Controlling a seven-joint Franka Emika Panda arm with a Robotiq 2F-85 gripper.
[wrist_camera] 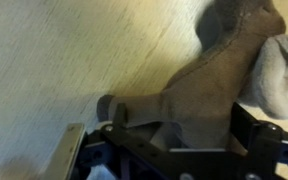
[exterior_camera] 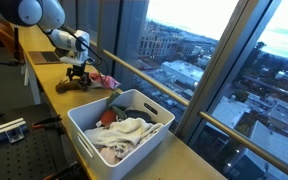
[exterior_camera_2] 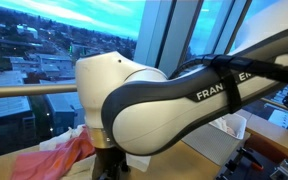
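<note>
- The wooden counter [exterior_camera: 189, 160] runs along the window from 10 o'clock to 5 o'clock in an exterior view. In the wrist view its pale grain [wrist_camera: 64, 60] fills everything from 9 o'clock round to 12.
- Your Franka arm [exterior_camera_2: 134, 100] blocks most of the close exterior view. From farther off it [exterior_camera: 44, 15] reaches in from 11 o'clock and bends down to the counter.
- A white plastic bin [exterior_camera: 84, 140] sits on the counter at the frame's centre, at 4 o'clock from the gripper and well apart from it. Crumpled laundry [exterior_camera: 124, 135], mostly whitish, is heaped inside.
- A pink cloth [exterior_camera: 106, 80] [exterior_camera_2: 54, 155] lies on the counter just beside the gripper at its 3 o'clock. It also shows at 8 o'clock under the arm.
- The brown plush animal [wrist_camera: 214, 80] lies flat on the counter, stretching from 6 o'clock up to 1 o'clock in the wrist view. It is directly below the gripper [exterior_camera: 72, 87].
- A grey-white floppy part of the brown plush animal shows at 3 o'clock.
- Your gripper [wrist_camera: 169, 150] is low over the counter [exterior_camera: 79, 72]. Its fingers [wrist_camera: 72, 150] stand spread fully wide with the brown plush animal's near end between them, and they grip nothing.
</note>
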